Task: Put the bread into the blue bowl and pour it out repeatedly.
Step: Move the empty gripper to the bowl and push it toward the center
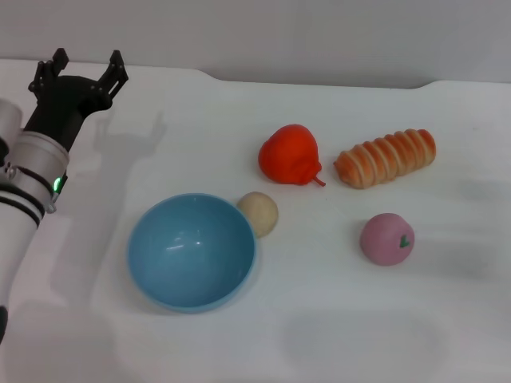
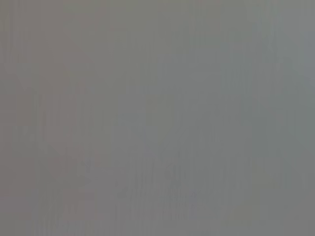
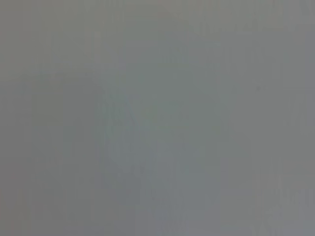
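Note:
The bread [image 1: 386,158], a golden-orange loaf with pale spiral ridges, lies on the white table at the back right. The blue bowl [image 1: 192,250] stands upright and empty at the front left of the table. My left gripper [image 1: 80,67] hangs open at the far left rear, well away from the bowl, with nothing between its fingers. My right gripper is out of view. Both wrist views show only a plain grey surface.
A small beige ball [image 1: 259,212] touches the bowl's far right rim. A red pear-shaped toy [image 1: 291,155] lies just left of the bread. A pink round fruit toy [image 1: 386,238] sits in front of the bread. The table's back edge [image 1: 319,83] meets a grey wall.

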You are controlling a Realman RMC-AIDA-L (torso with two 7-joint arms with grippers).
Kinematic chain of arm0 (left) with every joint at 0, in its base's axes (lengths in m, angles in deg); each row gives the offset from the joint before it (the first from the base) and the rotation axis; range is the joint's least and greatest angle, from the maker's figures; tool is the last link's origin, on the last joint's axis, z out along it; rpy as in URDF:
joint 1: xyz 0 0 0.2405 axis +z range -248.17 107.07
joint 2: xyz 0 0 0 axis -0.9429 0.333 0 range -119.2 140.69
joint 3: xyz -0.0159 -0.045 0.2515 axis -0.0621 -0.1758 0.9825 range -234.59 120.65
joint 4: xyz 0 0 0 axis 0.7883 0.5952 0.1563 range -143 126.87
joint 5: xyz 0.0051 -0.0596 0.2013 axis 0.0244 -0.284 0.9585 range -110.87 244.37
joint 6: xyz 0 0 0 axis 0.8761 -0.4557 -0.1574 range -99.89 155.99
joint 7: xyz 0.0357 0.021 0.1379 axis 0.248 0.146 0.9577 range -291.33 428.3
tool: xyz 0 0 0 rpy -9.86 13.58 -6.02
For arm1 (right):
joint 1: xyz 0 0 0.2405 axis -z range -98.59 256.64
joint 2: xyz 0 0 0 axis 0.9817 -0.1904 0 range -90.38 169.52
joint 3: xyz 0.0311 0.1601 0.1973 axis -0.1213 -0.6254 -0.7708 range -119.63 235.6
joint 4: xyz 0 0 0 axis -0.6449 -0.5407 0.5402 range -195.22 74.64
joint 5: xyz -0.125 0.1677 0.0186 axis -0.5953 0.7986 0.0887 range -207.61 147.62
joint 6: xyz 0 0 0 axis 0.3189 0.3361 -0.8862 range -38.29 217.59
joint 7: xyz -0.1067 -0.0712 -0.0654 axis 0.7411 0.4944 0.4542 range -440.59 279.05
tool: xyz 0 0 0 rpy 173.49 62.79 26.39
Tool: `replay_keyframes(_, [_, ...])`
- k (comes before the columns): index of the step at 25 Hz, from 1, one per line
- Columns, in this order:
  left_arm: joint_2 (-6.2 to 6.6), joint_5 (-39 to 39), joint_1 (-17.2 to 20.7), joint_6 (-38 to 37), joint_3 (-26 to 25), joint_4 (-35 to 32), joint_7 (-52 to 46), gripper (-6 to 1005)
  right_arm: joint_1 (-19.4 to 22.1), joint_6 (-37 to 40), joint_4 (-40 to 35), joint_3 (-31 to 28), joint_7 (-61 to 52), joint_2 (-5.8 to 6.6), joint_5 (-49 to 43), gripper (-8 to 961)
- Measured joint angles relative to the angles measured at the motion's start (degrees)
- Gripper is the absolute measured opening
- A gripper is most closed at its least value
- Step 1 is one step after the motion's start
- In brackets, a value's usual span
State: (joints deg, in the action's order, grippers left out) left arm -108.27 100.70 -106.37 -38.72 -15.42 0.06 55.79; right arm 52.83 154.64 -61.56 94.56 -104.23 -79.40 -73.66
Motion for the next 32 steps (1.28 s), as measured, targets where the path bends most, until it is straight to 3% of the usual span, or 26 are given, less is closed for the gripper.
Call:
replay_keyframes(4, [-0.06,0.00,0.42,-1.58,-0.53,0.90,-3.92,875,-0.01,0.02,-0.61,0.00,0.00,0.02,-0.03,565])
replay_keyframes(8, [0.44,-0.04,0.53,-0.88,-0.18,-0.08,-16.70,875,-0.33,-0.10,-0.66,0.05,0.01,0.05,-0.05,565])
replay_keyframes(14, [0.64,-0.02,0.64,0.66,6.12,-6.43,-26.19,875,-0.14,0.03,-0.76,0.08,0.01,0.06,-0.10,564])
replay_keyframes(18, [0.78,-0.03,-0.93,5.97,13.51,-13.36,-33.18,875,-0.08,0.09,-0.88,0.08,0.00,0.06,-0.11,564])
replay_keyframes(19, [0.86,-0.02,-1.36,9.13,16.33,-16.00,-35.69,875,-0.09,0.08,-0.89,0.08,0.00,0.06,-0.11,564])
replay_keyframes(20, [1.10,-0.02,-2.38,16.92,23.32,-21.88,-41.12,874,-0.15,-0.05,-0.91,0.08,0.01,0.09,-0.11,564])
replay_keyframes(21, [1.10,-0.02,-2.38,16.92,23.32,-21.88,-41.12,874,-0.15,-0.05,-0.91,0.08,0.01,0.09,-0.11,564])
replay_keyframes(26, [1.82,-0.02,-4.05,31.63,36.01,-31.66,-49.44,874,-0.20,-0.30,-0.93,0.08,0.72,0.13,-0.11,564])
replay_keyframes(32, [4.28,-0.03,-4.89,40.28,50.27,-38.17,-57.93,874,-0.08,-0.34,-0.93,0.08,2.64,0.12,-0.11,564])
